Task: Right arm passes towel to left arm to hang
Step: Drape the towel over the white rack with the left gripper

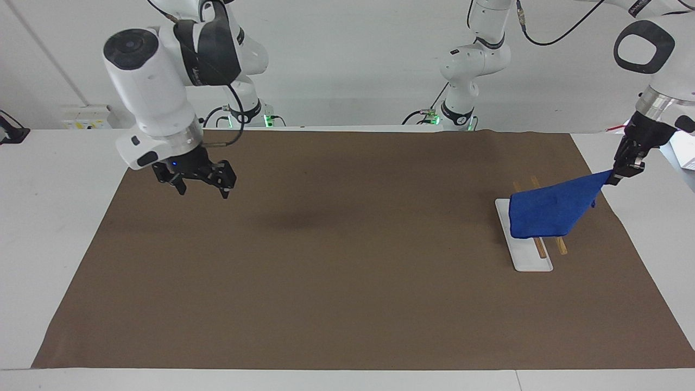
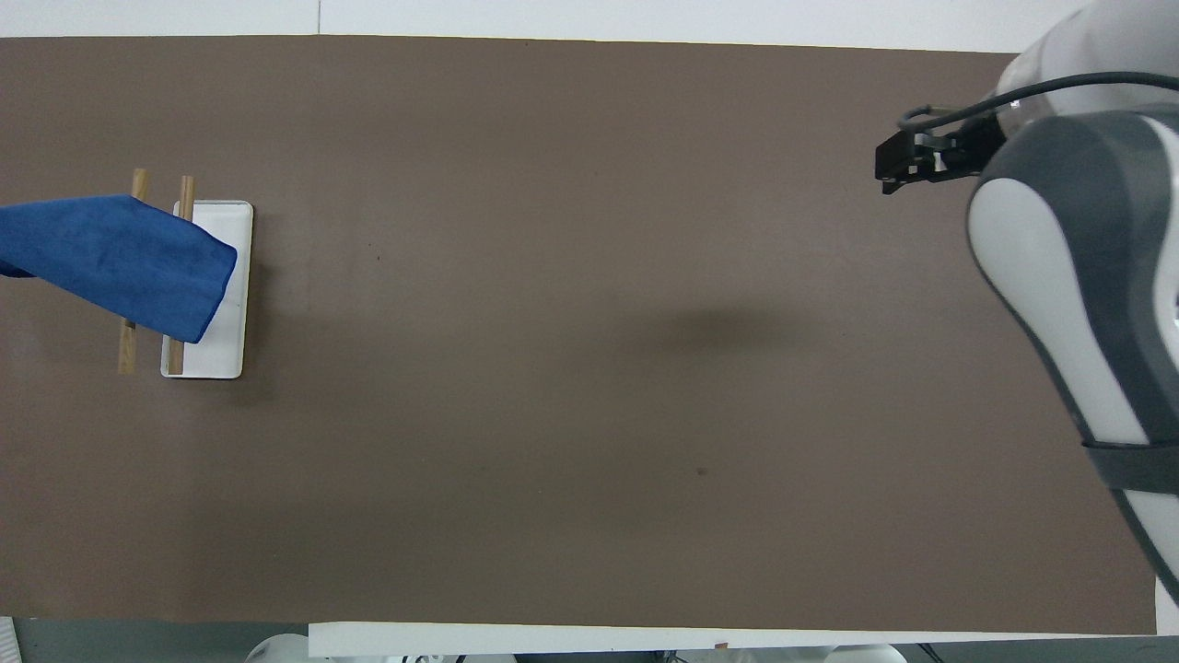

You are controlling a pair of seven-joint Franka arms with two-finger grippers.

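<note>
While the right gripper [image 1: 201, 184] hangs with fingers spread apart, the left gripper [image 1: 624, 169] pinches the blue towel [image 1: 548, 212] over the wooden rack [image 1: 529, 255] near the table edge.

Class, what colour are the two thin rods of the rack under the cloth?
The two thin rods are light wood-brown, seen best in the overhead view.

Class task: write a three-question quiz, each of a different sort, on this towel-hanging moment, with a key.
1. True or false: the left gripper is shut on a corner of the towel.
2. The towel lies across: A) the rack's two wooden rails, B) the brown mat, C) the right gripper.
3. Fill in: the right gripper's fingers are ____ and hold nothing.

Key: 1 true; 2 A; 3 open.
</note>
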